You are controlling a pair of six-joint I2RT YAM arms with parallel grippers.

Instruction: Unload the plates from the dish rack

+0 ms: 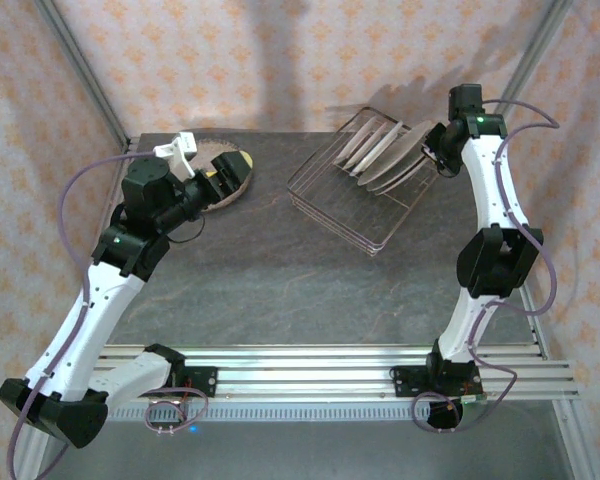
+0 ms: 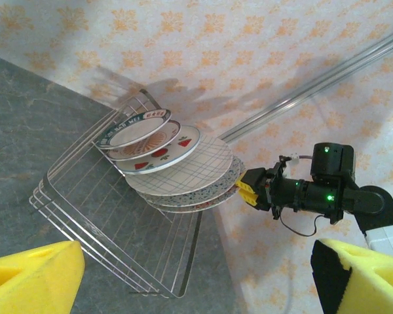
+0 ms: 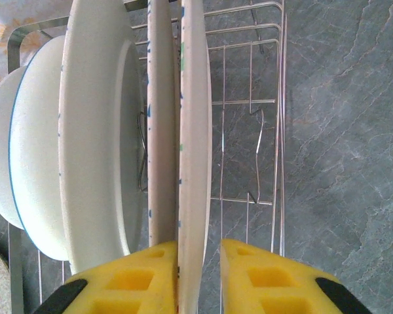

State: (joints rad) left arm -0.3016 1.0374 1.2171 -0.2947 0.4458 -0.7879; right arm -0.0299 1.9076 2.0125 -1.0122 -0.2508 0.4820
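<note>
The plates (image 2: 177, 167) stand on edge in the dish rack (image 2: 98, 216) at the bench's (image 1: 280, 270) far right. The right claw (image 3: 198, 278) straddles the outermost plate (image 3: 193, 131). One pad touches it and a sliver of gap shows beside the other, so I cannot tell whether it grips. The left claw (image 2: 196, 278) gapes wide, its pads cut off at the frame's edge.

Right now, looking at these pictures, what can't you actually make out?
- Top view: the left gripper covers part of the round mat on the table.
- Right wrist view: the plates in the dish rack stand edge-on, faces hidden.
- Same view: whether the right gripper pinches the end plate is unclear; a gap shows beside one finger.
</note>
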